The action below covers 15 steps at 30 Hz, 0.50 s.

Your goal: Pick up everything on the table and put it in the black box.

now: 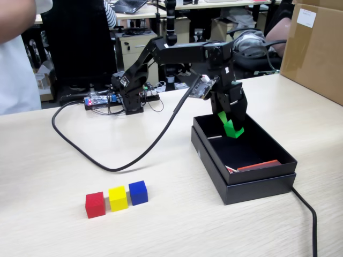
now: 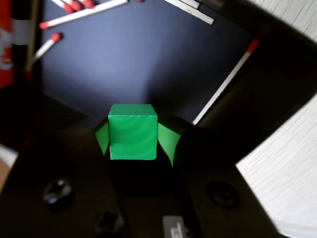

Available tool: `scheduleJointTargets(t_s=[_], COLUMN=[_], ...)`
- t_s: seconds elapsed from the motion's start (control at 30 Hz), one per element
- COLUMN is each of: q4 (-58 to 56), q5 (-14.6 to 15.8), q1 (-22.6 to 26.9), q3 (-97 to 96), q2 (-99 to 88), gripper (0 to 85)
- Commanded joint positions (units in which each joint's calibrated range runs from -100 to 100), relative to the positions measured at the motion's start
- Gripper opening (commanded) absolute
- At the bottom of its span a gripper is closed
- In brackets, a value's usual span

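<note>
Gripper [image 2: 132,141] clamped on green cube [image 2: 132,131], poised over black box [image 1: 211,155] interior; risk: a release from this height lets the cube bounce off loose matchsticks [image 2: 225,83] or toward the wall and tumble out.

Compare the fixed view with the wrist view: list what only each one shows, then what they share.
Only the fixed view: the small red cube, yellow cube and blue cube lined up on the pale wood-grain table, the black cable, the arm's base and the brown carton.

Only the wrist view: several red-tipped matchsticks lying on the box floor.

Both: the small green cube, clamped between the gripper's green-tipped fingers, over the inside of the shallow matte black cardboard box.
</note>
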Motion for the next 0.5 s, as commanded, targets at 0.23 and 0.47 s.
scheduleJointTargets(t_s=[0.23,0.47], q4=[-1.8,-2.8], q5=[0.4,-1.4], q1=[-0.4,-5.1], q3=[4.6,-1.1], q2=[-2.6,-21.9], gripper=[38.4,41.9])
